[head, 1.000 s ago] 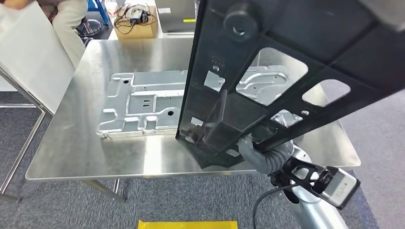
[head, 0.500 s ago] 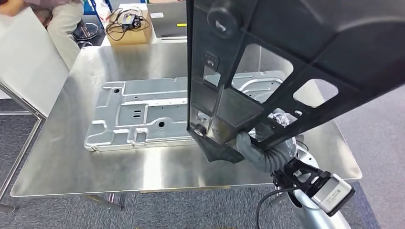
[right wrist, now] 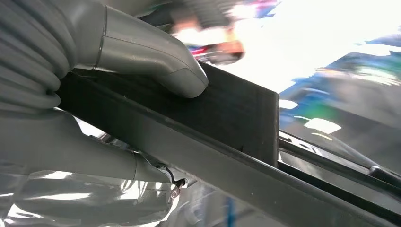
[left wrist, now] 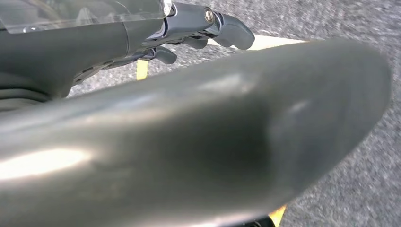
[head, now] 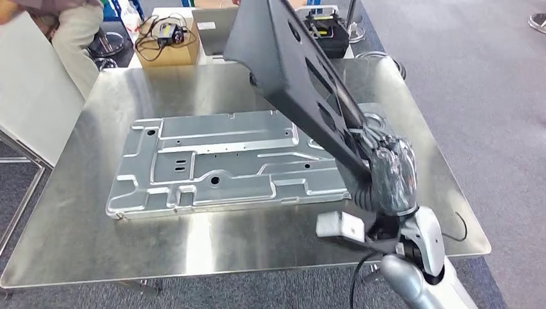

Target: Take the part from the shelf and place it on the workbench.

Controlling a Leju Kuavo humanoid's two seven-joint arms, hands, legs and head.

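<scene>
right hand grips black part, tilted above workbench.

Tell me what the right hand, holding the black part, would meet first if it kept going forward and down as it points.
Likely the stamped metal plate on the workbench: the right hand holds the black part just above the plate's near end, though depth is unclear.

Steel workbench, shiny top, grey carpet floor around it. Large stamped silver metal panel lies flat on workbench, long side parallel to near edge, spanning from near left edge toward right half, set back from near edge. Cardboard box on floor beyond far edge
</scene>
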